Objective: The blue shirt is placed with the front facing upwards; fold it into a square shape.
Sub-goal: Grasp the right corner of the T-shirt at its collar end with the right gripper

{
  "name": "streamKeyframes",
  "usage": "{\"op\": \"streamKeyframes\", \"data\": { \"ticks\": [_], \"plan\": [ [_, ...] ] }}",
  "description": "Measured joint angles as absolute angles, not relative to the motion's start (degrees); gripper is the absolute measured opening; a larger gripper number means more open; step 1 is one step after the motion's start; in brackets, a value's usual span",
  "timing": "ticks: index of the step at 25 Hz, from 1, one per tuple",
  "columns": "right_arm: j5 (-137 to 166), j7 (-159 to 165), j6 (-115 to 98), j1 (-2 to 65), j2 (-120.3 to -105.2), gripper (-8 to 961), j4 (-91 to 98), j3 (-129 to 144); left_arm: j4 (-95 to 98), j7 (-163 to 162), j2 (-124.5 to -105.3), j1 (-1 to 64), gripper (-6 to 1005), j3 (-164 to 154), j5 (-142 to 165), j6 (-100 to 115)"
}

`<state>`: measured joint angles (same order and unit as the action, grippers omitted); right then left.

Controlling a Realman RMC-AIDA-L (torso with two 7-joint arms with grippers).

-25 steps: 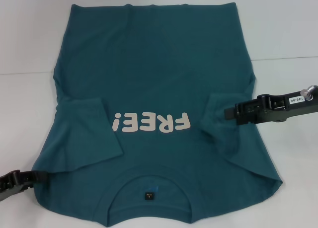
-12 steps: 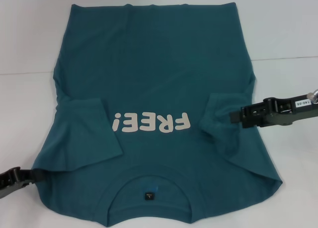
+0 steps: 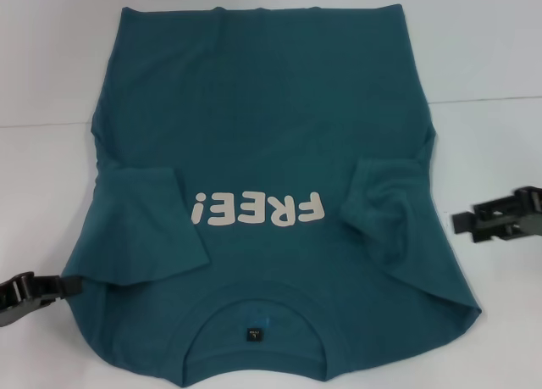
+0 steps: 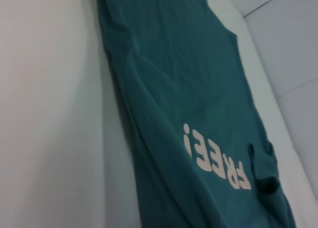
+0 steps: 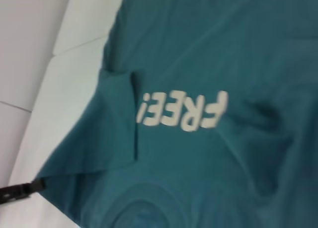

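Right gripper [image 3: 464,225] released, beside blue shirt [image 3: 262,135]; left gripper [image 3: 68,286] at shoulder, grip unclear.

The blue shirt [image 3: 271,143] lies mid-worktop [image 3: 491,58], collar at the near edge, both sleeves folded inward onto its chest.

Head looks down; both wrists obliquely share the blue shirt [image 3: 262,152].
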<state>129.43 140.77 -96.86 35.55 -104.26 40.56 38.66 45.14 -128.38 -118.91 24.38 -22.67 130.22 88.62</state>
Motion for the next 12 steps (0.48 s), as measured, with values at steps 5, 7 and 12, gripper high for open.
{"op": "streamKeyframes", "data": {
  "ticks": [5, 7, 12],
  "plan": [
    [130.4, 141.3, -100.2, 33.5, -102.68, 511, 40.8, 38.6, 45.1, -128.4, -118.89, 24.6, 19, -22.7, 130.1, 88.1],
    [132.1, 141.6, -101.7, 33.4, -102.46, 509, 40.9, 38.6, 45.1, -128.5, -118.90, 24.6, 19, -22.7, 130.1, 88.0],
    [135.3, 142.1, -102.7, 33.9, -102.45, 506, 41.0, 38.6, 45.1, -128.7, -118.91, 24.7, 20, -22.7, 130.1, 87.5]
  ]
}}
